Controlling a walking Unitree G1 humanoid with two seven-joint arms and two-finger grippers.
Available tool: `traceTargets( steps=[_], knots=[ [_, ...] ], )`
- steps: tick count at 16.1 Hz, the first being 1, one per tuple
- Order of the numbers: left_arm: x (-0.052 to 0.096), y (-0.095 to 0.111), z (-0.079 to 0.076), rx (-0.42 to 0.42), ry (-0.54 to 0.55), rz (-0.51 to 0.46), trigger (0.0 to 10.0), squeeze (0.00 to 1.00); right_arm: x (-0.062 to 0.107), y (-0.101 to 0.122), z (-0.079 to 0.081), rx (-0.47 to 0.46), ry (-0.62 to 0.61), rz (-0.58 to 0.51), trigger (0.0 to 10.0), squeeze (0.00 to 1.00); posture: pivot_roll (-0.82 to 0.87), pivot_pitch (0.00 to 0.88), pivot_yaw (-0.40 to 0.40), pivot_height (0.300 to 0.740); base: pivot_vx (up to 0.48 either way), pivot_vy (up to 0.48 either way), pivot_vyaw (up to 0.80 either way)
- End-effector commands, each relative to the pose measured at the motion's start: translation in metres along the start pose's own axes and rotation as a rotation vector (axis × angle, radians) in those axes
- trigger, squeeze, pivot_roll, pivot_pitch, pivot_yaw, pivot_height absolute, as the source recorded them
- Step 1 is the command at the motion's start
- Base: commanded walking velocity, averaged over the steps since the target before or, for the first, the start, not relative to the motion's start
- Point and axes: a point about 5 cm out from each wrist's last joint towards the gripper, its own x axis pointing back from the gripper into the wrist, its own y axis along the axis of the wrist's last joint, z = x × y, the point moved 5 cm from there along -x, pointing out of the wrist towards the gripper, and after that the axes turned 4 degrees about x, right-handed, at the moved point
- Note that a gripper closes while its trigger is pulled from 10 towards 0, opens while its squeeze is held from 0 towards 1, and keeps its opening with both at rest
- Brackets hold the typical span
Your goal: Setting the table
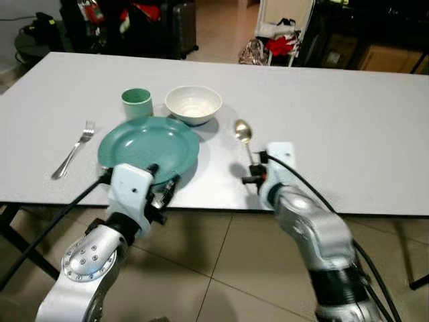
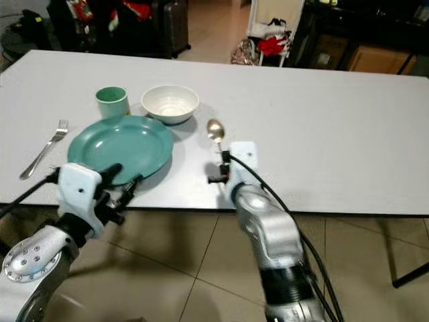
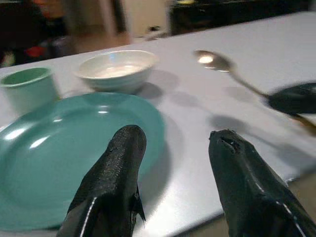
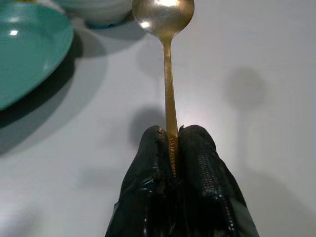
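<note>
Fingers of our right gripper [image 4: 170,143] pinch the slim gold metal spoon [image 4: 165,29] by its handle, right of the round teal plate [image 1: 149,147]; our left gripper [image 3: 175,148] hovers spread apart at the plate's near rim.

Your two head views look forward and down from above the near edge of the white rectangular table [image 1: 348,114]. Both take in the same setting: the round teal plate [image 1: 149,146], the white ceramic bowl [image 1: 193,104], the pale green cup [image 1: 137,102] and the steel fork [image 1: 74,149]. The right eye view shows everything shifted toward the robot's left.

Your left wrist view looks low along the left gripper [image 3: 175,163] across the plate toward bowl and cup, at close range.

Your right wrist view looks steeply down along the right gripper [image 4: 170,136] onto the gold-toned metal spoon [image 4: 167,54], very near the tabletop. Both wrist views share the spoon, plate rim and bowl.
</note>
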Motion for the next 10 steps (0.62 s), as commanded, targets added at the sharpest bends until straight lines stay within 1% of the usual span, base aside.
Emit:
traceTargets(
  steps=[1, 2, 3, 5, 7, 9, 10],
  knots=[
    [0.0, 0.002, -0.008, -0.004, -0.063, 0.002, 10.0, 0.0, -0.004, 0.005, -0.002, 0.013, -0.018, -0.01, 10.0, 0.0, 0.0, 0.024, -0.045, 0.74, 0.0, 0.0, 0.0],
    [0.004, -0.002, -0.01, -0.01, -0.107, 0.028, 10.0, 0.0, -0.014, 0.002, 0.001, 0.025, -0.02, 0.023, 10.0, 0.0, 0.01, 0.017, -0.048, 0.74, 0.0, 0.0, 0.0],
    [0.005, -0.003, -0.01, -0.014, -0.114, 0.034, 10.0, 0.0, -0.018, 0.002, 0.003, 0.023, -0.017, 0.033, 10.0, 0.0, 0.01, 0.016, -0.048, 0.74, 0.0, 0.0, 0.0],
    [0.009, -0.004, -0.009, -0.023, -0.14, 0.047, 10.0, 0.0, -0.033, 0.001, 0.007, 0.01, -0.013, 0.062, 10.0, 0.0, 0.02, 0.013, -0.046, 0.74, 0.0, 0.0, 0.0],
    [0.012, -0.006, -0.011, -0.029, -0.164, 0.062, 10.0, 0.0, -0.043, 0.002, 0.013, -0.003, -0.004, 0.074, 10.0, 0.0, 0.03, 0.013, -0.047, 0.74, 0.0, 0.0, 0.0],
    [0.014, -0.007, -0.013, -0.031, -0.177, 0.068, 10.0, 0.0, -0.047, 0.003, 0.017, 0.006, 0.004, 0.074, 10.0, 0.0, 0.04, 0.016, -0.049, 0.74, 0.0, 0.0, 0.0],
    [0.018, -0.008, -0.015, -0.037, -0.193, 0.083, 10.0, 0.0, -0.052, 0.003, 0.024, 0.009, 0.008, 0.081, 10.0, 0.0, 0.05, 0.02, -0.052, 0.74, 0.0, 0.0, 0.0]
  ],
)
